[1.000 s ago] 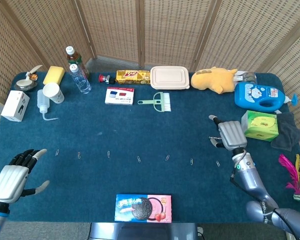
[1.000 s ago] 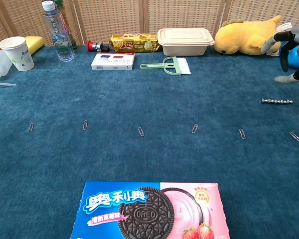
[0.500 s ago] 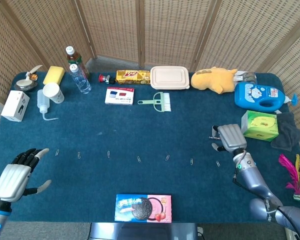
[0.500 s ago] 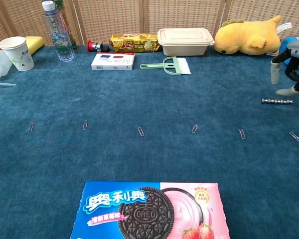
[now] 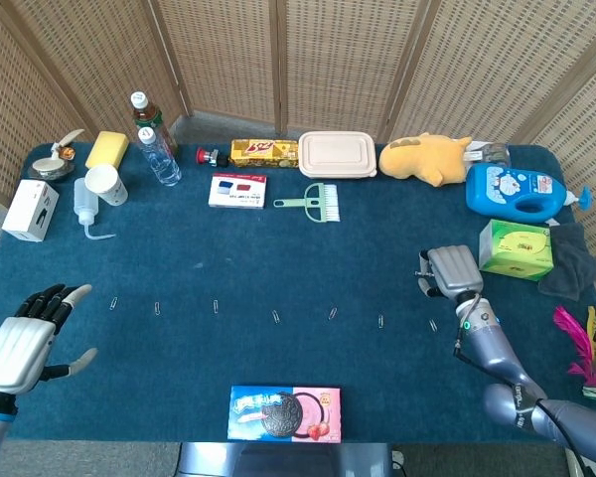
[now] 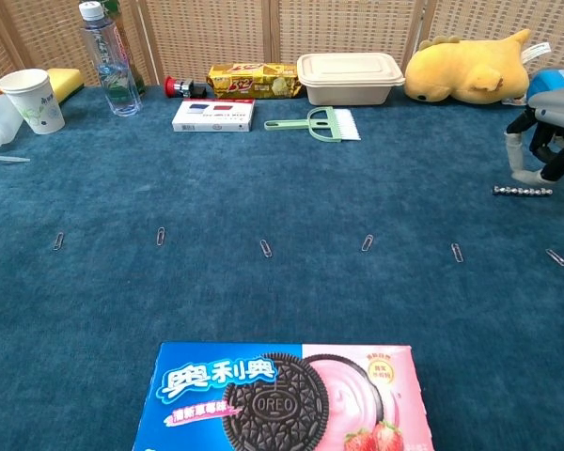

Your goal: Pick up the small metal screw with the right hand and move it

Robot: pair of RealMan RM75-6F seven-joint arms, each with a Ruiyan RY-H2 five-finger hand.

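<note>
Screw (image 6: 522, 191), a thin threaded metal rod, lies flat on napped blue cloth (image 6: 263, 169) just below my right hand (image 6: 545, 141), whose fingers curl downward, holding nothing. My left hand (image 5: 25, 338) hangs spread, well apart. Woven cane screens (image 5: 338, 60) stand behind.

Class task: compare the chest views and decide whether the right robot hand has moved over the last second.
Yes. The right robot hand has come down toward the small metal screw, which has stayed put on the cloth.
</note>
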